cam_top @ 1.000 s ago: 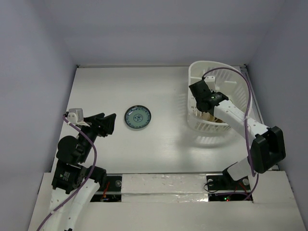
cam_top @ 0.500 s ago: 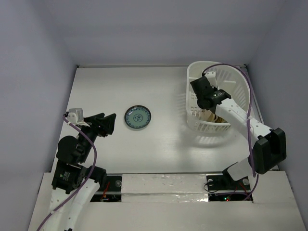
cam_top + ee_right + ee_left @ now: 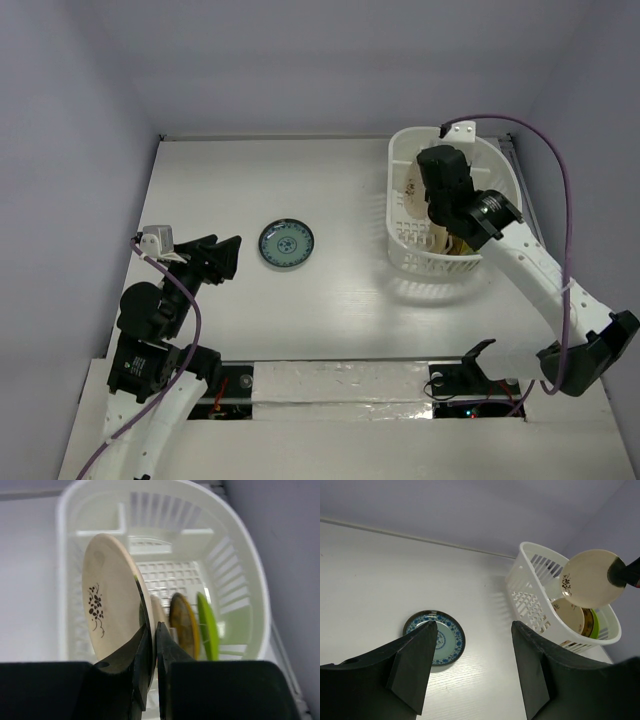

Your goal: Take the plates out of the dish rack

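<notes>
Right end effector (image 3: 154, 630) pinching cream plate (image 3: 107, 605) by rim, upright above dish rack (image 3: 240, 580). Left end effector (image 3: 473, 630) spread, well left of dish rack, near teal plate (image 3: 436, 639).

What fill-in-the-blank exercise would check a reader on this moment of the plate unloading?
1. The right jaws hold the cream plate by its rim, above the white ____.
2. The blue-patterned plate lies flat on the ____.
3. The left jaws hold nothing and are ____.
Missing words: dish rack; table; open.
</notes>
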